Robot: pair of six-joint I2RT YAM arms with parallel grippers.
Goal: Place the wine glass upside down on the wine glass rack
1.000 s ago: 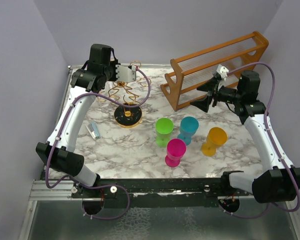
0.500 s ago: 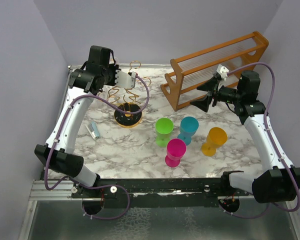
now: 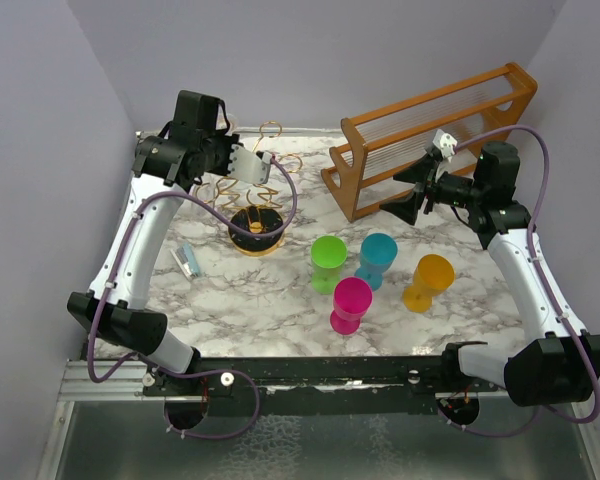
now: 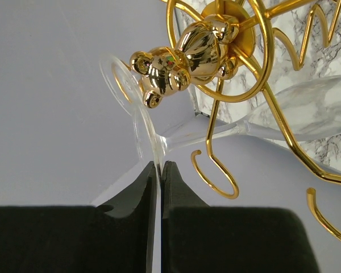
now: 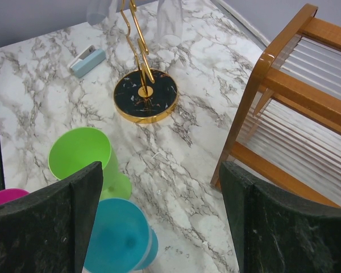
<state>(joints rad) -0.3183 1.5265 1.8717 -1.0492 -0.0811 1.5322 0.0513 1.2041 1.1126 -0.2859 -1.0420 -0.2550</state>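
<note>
The gold wire wine glass rack stands on its round dark base at the back left; its looped top fills the left wrist view. My left gripper is shut on the edge of the foot of a clear wine glass. The glass lies tilted, its stem passing among the gold loops and its bowl off to the right. The rack base also shows in the right wrist view. My right gripper is open and empty, hovering by the wooden rack.
A large orange-brown wooden slatted rack stands at the back right. Green, teal, pink and orange plastic goblets stand mid-table. A small blue-white object lies at the left.
My left gripper has moved a little on the level over the gold rack with the glass in it. The right arm has not moved.
</note>
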